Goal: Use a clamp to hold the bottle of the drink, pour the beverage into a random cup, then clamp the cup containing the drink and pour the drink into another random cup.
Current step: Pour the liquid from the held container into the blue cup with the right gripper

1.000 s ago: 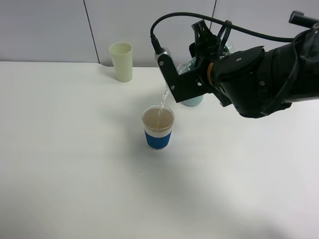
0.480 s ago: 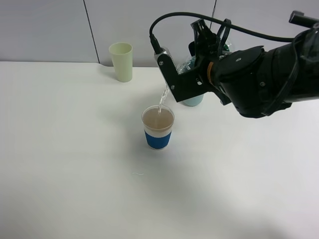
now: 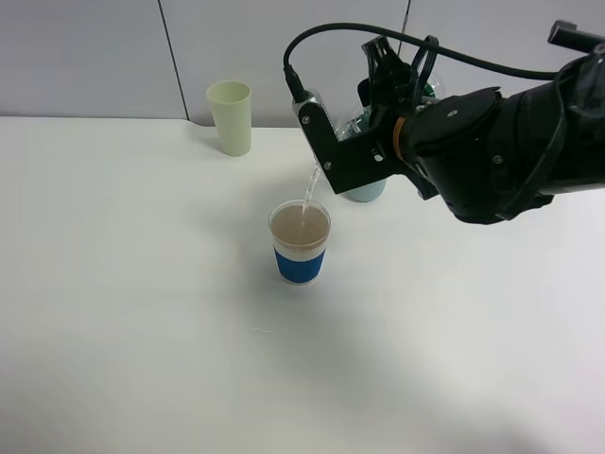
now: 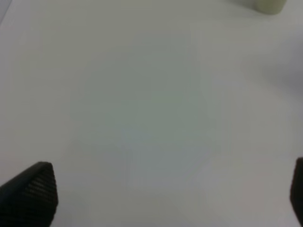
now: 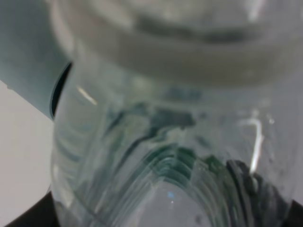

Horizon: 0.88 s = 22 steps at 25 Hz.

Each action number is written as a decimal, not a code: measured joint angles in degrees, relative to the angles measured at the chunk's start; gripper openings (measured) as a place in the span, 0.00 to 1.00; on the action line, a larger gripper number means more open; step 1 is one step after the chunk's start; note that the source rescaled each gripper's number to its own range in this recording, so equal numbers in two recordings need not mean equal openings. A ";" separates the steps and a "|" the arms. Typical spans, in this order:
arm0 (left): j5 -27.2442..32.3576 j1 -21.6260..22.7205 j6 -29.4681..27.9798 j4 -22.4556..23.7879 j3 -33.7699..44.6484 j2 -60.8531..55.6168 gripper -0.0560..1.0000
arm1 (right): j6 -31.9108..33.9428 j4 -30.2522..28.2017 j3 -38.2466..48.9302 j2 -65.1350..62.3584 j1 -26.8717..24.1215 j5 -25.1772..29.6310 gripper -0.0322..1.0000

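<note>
My right gripper is shut on the clear plastic bottle and holds it tilted above the table. A thin stream falls from the bottle's mouth into the blue-banded paper cup, which holds brownish liquid near its rim. In the right wrist view the bottle fills the frame. A pale green cup stands at the back left. A teal cup stands behind the arm, mostly hidden. My left gripper is open over bare table, out of the exterior view.
The white table stretches wide to the left and front. A grey wall panel runs along the back. The pale green cup also shows at the edge of the left wrist view.
The stream keeps falling into the blue-banded cup. The right arm and bottle hold nearly still.
</note>
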 joint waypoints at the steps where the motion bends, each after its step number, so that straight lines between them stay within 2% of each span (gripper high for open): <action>1: 0.00 0.00 0.00 0.00 0.00 0.00 1.00 | -0.12 0.00 0.00 0.00 0.00 0.00 0.06; 10: 0.00 0.00 0.00 0.00 0.00 0.00 1.00 | -5.42 0.00 -0.09 0.00 0.00 0.05 0.06; 22: 0.00 0.00 0.00 0.00 0.00 0.00 1.00 | -8.10 -0.05 -0.09 0.00 0.00 0.05 0.06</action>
